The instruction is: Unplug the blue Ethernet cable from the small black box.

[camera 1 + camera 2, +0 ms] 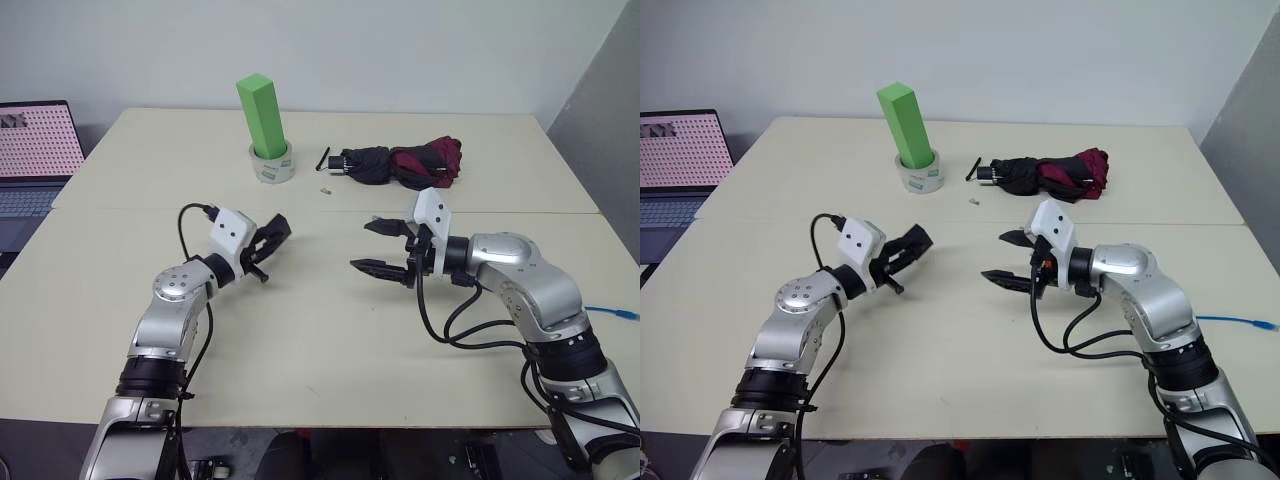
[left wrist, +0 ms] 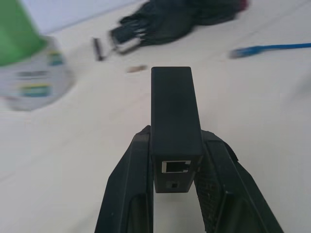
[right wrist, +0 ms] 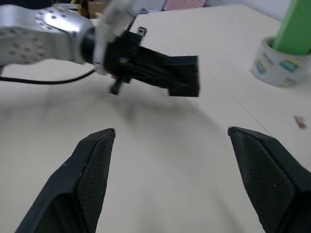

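Left wrist view: my left gripper (image 2: 176,160) clamps the small matte-black rectangular box (image 2: 175,121), port empty; my right gripper (image 3: 172,160), fingers apart, holds nothing, so I should keep the box steady.

bare table (image 1: 330,330) between pincers, umbrella (image 1: 400,163) beyond

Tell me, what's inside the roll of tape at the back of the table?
A tall green block stands upright inside the roll of tape, poking far above it. The roll's wall covers the block's bottom, so how it rests on the table cannot be seen.
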### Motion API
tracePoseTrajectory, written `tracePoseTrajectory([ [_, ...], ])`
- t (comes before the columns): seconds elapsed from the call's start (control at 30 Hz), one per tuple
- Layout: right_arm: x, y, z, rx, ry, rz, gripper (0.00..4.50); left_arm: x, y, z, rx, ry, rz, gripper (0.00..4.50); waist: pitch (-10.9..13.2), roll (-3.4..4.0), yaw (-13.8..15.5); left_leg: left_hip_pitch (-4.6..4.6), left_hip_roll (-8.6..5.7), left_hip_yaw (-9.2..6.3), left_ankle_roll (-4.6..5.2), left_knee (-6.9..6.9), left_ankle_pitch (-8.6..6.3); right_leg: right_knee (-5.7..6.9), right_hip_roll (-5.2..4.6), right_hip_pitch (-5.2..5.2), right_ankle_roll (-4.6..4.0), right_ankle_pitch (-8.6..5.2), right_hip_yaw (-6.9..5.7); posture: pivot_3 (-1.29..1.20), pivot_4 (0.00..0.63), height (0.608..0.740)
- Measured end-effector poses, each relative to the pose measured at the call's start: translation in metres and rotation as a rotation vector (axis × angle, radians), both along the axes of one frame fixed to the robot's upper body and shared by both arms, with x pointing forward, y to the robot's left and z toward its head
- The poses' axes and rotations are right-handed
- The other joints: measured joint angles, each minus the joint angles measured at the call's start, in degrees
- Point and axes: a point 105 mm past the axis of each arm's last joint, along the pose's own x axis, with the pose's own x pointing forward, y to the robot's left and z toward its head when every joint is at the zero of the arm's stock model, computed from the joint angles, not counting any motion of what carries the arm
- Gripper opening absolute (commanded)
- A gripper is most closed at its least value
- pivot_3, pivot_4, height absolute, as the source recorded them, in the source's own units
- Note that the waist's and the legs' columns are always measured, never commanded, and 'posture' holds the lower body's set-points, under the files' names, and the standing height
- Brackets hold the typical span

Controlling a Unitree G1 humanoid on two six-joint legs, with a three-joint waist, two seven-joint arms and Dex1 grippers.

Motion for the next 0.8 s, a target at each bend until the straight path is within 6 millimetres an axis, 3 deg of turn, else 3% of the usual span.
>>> tracePoseTrajectory([
  [0.13,-0.003,0.007,-0.006,-0.014,0.031,0.011,3.94,0.005,0.019,-0.016,-0.02,0.02,0.127,0.79,0.0,-0.01,0.1,-0.03,-0.04,0.01,-0.01,0.01,0.0,-0.04,-0.05,-0.01,0.0,0.0,0.0,0.0,0.15,0.74],
  [0.2,-0.004,0.009,-0.007,-0.015,0.035,0.014,3.98,0.006,0.023,-0.019,-0.024,0.019,0.156,1.5,0.0,-0.02,0.2,-0.03,-0.05,0.01,-0.01,0.02,0.01,-0.05,-0.07,0.0,0.0,0.0,-0.01,0.0,0.15,0.74],
  [0.57,0.001,0.006,-0.01,-0.027,0.028,-0.029,3.98,0.001,0.025,-0.035,-0.051,0.07,0.167,3.78,0.0,-0.02,0.1,-0.02,-0.05,0.0,-0.02,0.03,0.01,-0.03,-0.09,0.0,0.0,0.0,-0.05,0.0,0.15,0.74],
  [0.8,0.008,-0.009,-0.024,-0.016,0.045,-0.164,3.98,-0.026,0.035,-0.038,0.02,0.127,0.155,3.78,0.0,-0.03,0.1,-0.02,-0.02,-0.03,-0.02,-0.01,0.01,-0.03,-0.08,0.0,0.0,0.0,-0.06,0.0,0.15,0.74],
])
